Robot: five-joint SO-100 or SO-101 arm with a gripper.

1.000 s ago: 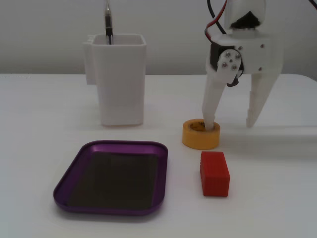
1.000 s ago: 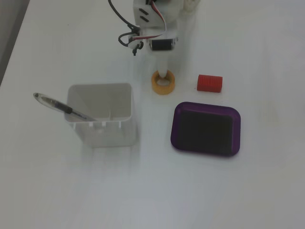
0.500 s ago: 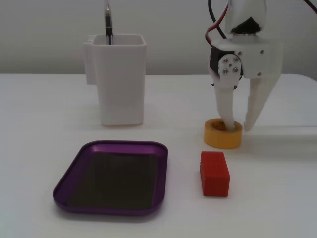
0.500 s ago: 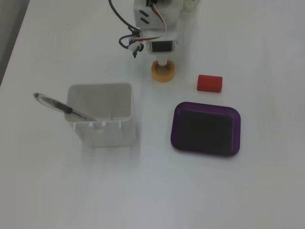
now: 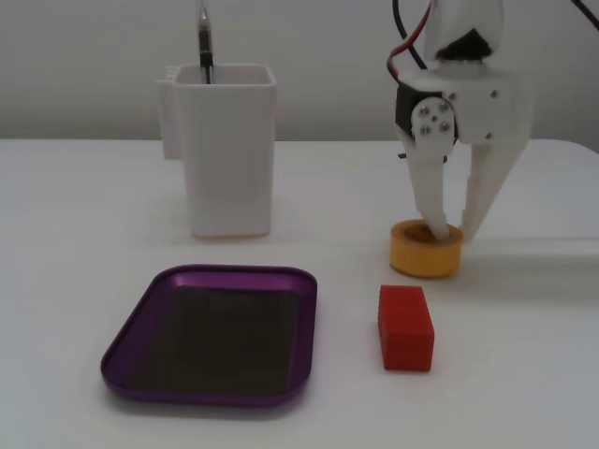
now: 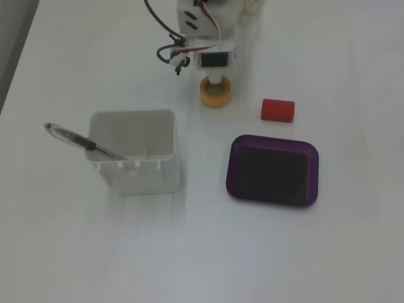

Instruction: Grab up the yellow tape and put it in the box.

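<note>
The white claw [image 5: 452, 234] comes down from above onto the yellow tape [image 5: 426, 254], which lies flat on the white bench [image 5: 84, 215]. In the low fixed view, one finger [image 5: 430, 192] dips into the roll's hollow core while the other finger [image 5: 482, 192] stands outside the roll at its right wall, so the claw is narrowed around that wall of the ring; whether both fingers actually press it cannot be told. In the higher fixed view the claw [image 6: 215, 81] enters from the bench's top edge, and the yellow tape [image 6: 216, 93] sits just under it, its upper rim partly hidden by the claw's white finger.

The box [image 5: 117, 348], a shallow purple tray with a dark bottom, lies flat and holds nothing, toward the bench's near edge in the low view and left of the roll, well apart from it. In the higher view the box [image 6: 271, 142] lies below and right of the tape.

A red block [image 5: 405, 327] rests between the tape and the near edge in the low view, near the roll but not touching it, and just beside the box's right rim. A tall white container [image 5: 225, 150] stands upright behind the box, with a pen [image 6: 82, 142] leaning out of it over its left rim in the higher view.
</note>
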